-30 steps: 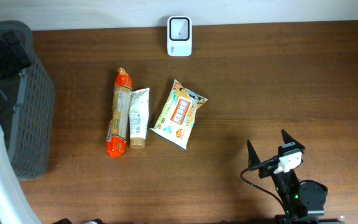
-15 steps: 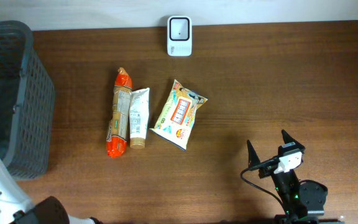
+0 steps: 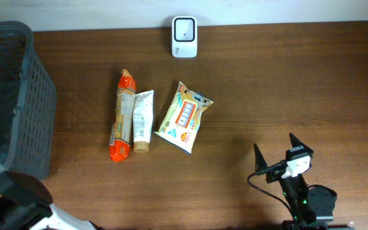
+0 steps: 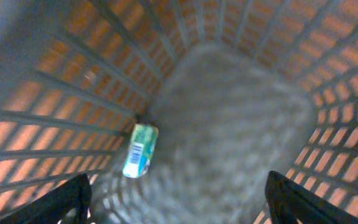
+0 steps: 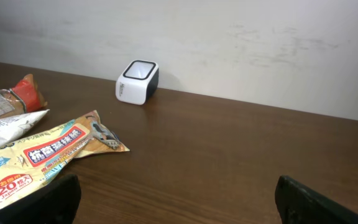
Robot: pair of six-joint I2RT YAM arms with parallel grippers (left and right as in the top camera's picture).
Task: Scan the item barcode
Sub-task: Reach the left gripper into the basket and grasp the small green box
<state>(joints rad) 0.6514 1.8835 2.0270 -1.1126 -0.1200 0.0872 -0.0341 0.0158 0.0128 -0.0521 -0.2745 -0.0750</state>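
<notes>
Seen through the left wrist camera, a small green and white item with a barcode lies on the floor of the grey basket, against its left wall. My left gripper hangs above it, open, with nothing between its fingers. The white barcode scanner stands at the table's far edge. My right gripper rests open and empty near the front right of the table, facing the scanner.
An orange-ended cracker pack, a white tube and a yellow snack bag lie mid-table. The basket fills the left edge. The left arm shows at the bottom left corner.
The left arm has pulled back from over the basket's far end toward the front left corner, uncovering the basket's inside. The right arm and the table items have not moved.
</notes>
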